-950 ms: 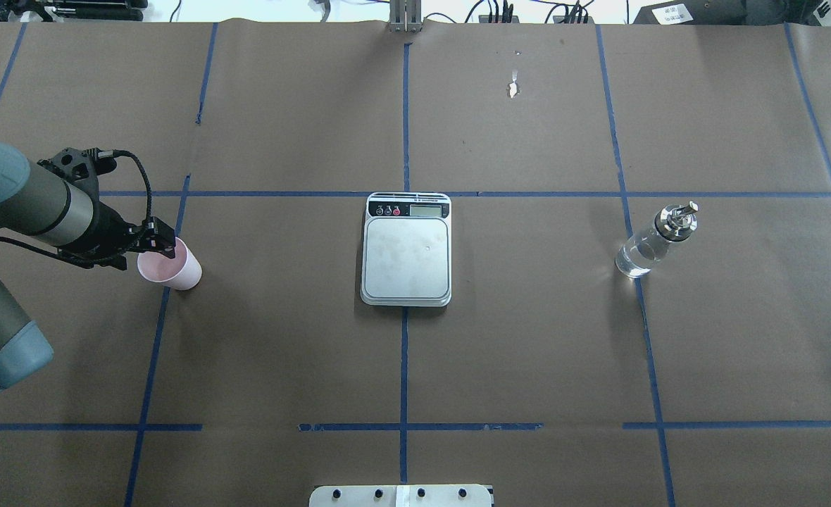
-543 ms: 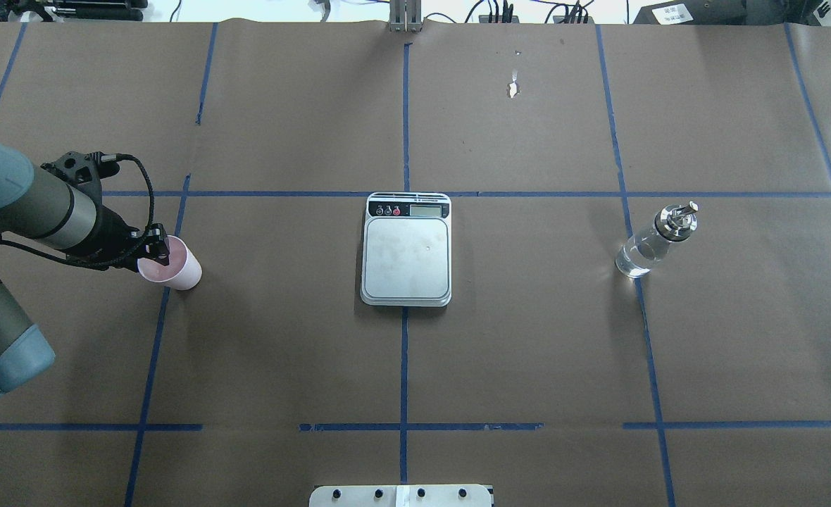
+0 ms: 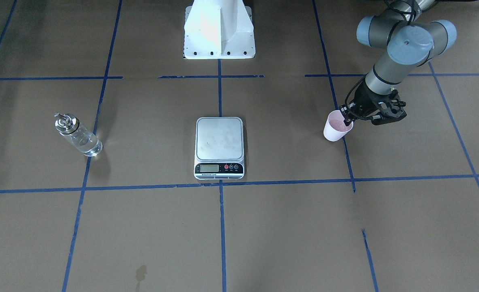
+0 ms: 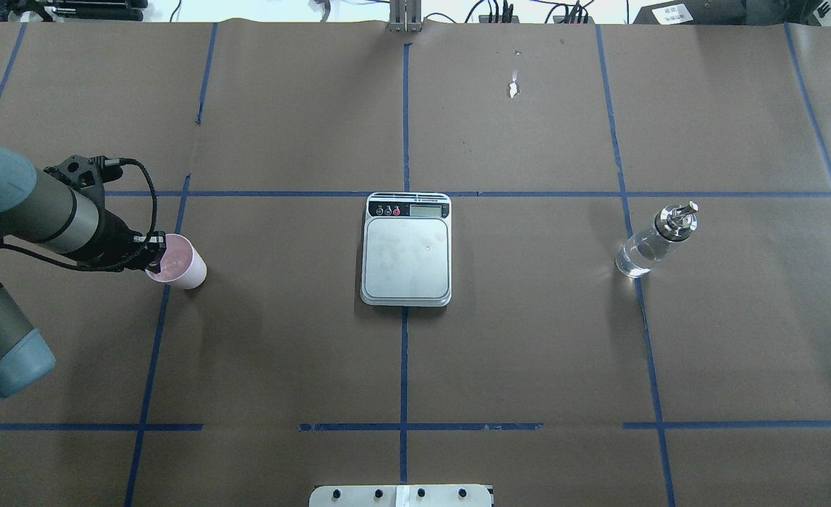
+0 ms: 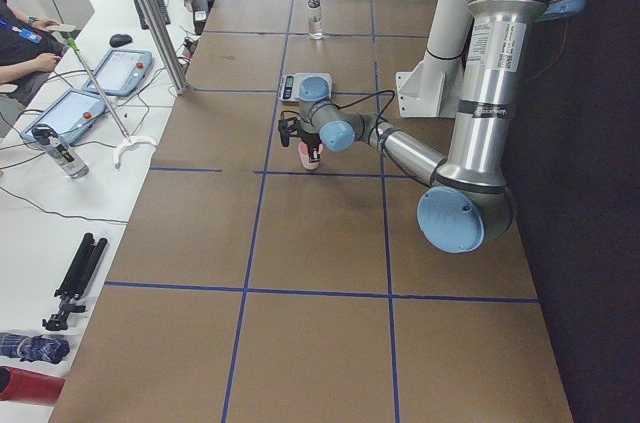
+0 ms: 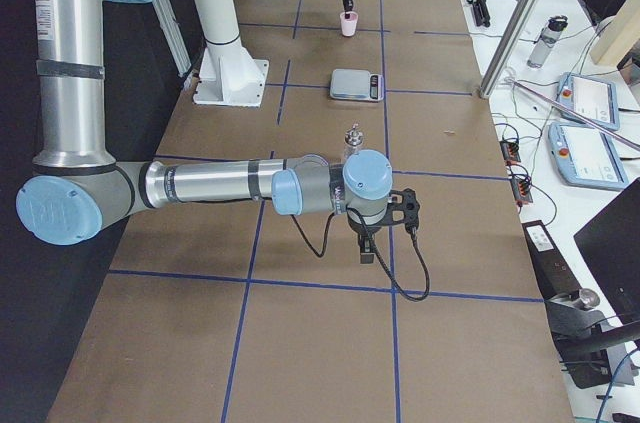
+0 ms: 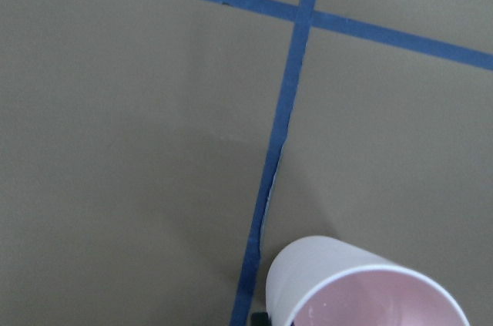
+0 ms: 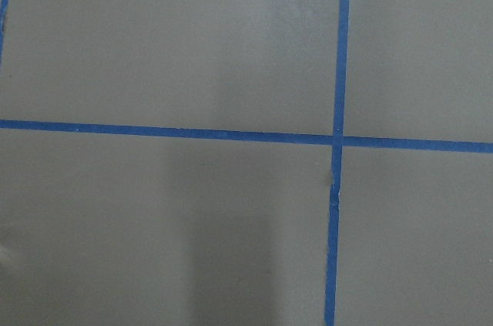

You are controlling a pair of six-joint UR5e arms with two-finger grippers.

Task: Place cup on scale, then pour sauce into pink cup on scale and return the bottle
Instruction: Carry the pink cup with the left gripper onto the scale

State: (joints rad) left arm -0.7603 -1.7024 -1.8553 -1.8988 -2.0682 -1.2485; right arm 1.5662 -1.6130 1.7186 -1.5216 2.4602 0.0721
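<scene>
The pink cup (image 4: pixel 179 263) stands at the table's left side, apart from the scale (image 4: pixel 406 259), which lies at the centre with its platform bare. My left gripper (image 4: pixel 153 255) is shut on the cup's near rim, one finger inside and one outside; the front-facing view shows the same for the gripper (image 3: pixel 347 118) and the cup (image 3: pixel 337 127). The left wrist view shows the cup's rim (image 7: pixel 362 295) at the bottom. The glass bottle (image 4: pixel 651 243) stands upright at the right. My right gripper (image 6: pixel 367 248) hangs low over bare table near the bottle (image 6: pixel 352 138); I cannot tell if it is open.
Blue tape lines (image 4: pixel 404 366) divide the brown paper table cover into a grid. The white robot base (image 3: pixel 219 28) stands at the table's near edge. A side table with tablets (image 6: pixel 590 103) and cables runs along the far edge.
My left gripper has come down onto the cup's rim and closed on it. The cup has shifted slightly right. The bottle and the scale have not moved.
</scene>
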